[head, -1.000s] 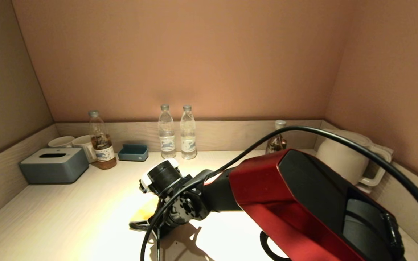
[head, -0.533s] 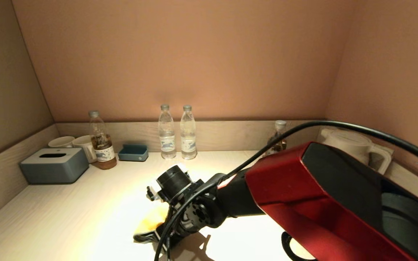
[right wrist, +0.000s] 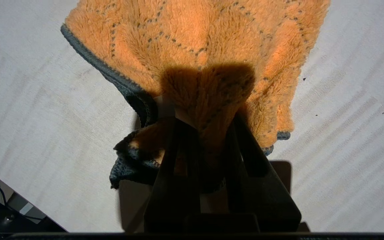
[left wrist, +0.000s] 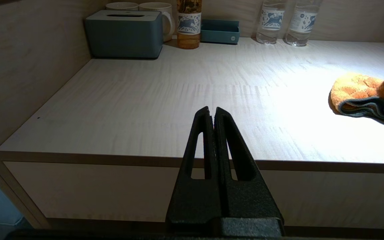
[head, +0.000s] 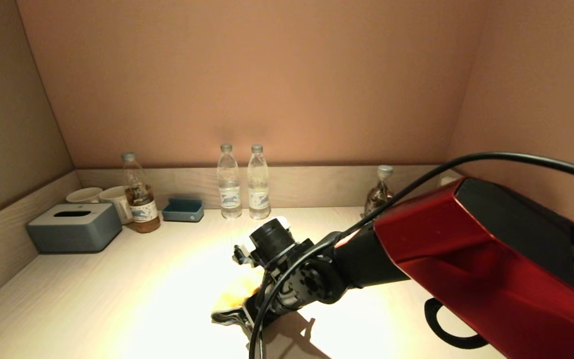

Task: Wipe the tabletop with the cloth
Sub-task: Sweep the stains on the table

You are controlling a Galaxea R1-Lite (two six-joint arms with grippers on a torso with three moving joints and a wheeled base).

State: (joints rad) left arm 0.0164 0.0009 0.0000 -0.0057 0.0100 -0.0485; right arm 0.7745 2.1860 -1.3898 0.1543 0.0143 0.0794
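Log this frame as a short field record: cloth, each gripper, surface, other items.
cloth: orange cloth with grey edging, lying bunched on the tabletop
right gripper: right gripper shut on the cloth, low over the tabletop's middle
left gripper: left gripper shut, empty, in front of the counter's front edge
other items: tissue box, two mugs, four bottles, blue tray at the back

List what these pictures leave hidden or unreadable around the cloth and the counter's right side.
- Head view: most of the cloth is hidden behind the right gripper and its wrist.
- Head view: the tabletop's right rear corner is blocked by the red right arm.
- Left wrist view: the picture's edge cuts off the cloth.
- Water bottle labels: too small to read.
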